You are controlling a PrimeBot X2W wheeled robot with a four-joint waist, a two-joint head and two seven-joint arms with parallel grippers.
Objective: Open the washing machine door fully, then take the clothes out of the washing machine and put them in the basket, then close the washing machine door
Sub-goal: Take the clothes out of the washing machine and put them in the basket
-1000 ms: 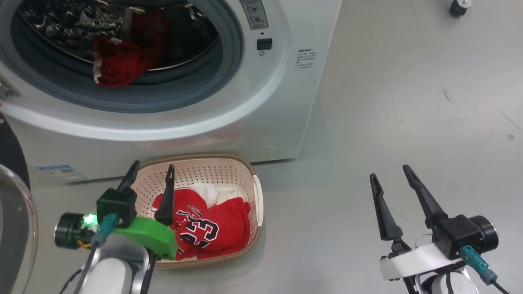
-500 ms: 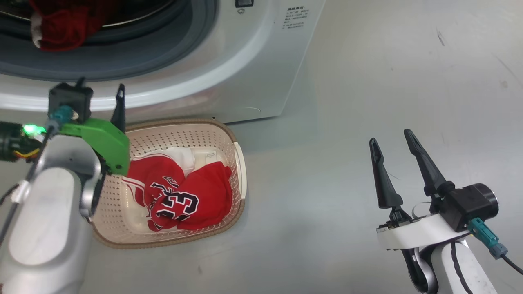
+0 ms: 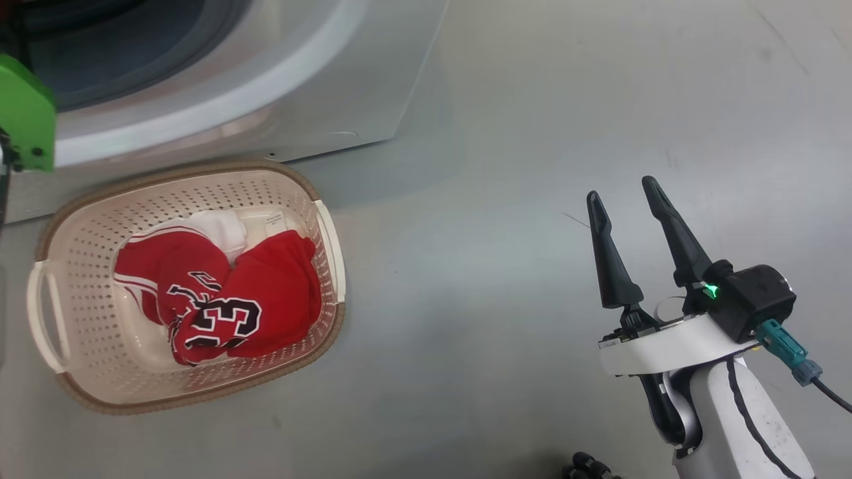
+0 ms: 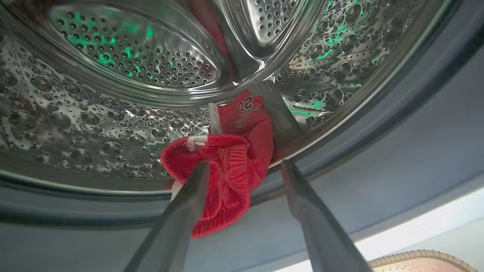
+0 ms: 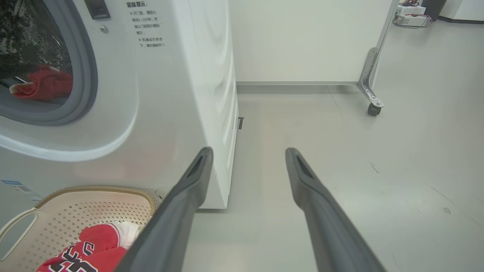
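The white washing machine point(image 3: 299, 100) stands at the upper left with its drum mouth uncovered; its door is out of view. Below it the cream basket point(image 3: 46, 313) holds red clothes, the number 23 jersey point(image 3: 226, 313) on top. In the left wrist view my left gripper point(image 4: 245, 168) is open at the drum's lip, its fingers either side of a red garment point(image 4: 230, 166) draped over the steel drum edge and grey seal point(image 4: 378, 158). My right gripper point(image 3: 619, 196) stands open over bare floor, right of the basket, holding nothing.
A white panel on a caster wheel point(image 5: 373, 109) stands behind and to the right of the machine. Grey floor point(image 3: 532, 133) spreads to the right of the machine and basket. The basket sits close against the machine's front.
The head camera has tilted down and turned, shifting the whole picture. My left arm has moved from above the basket into the drum opening. The right gripper stays open.
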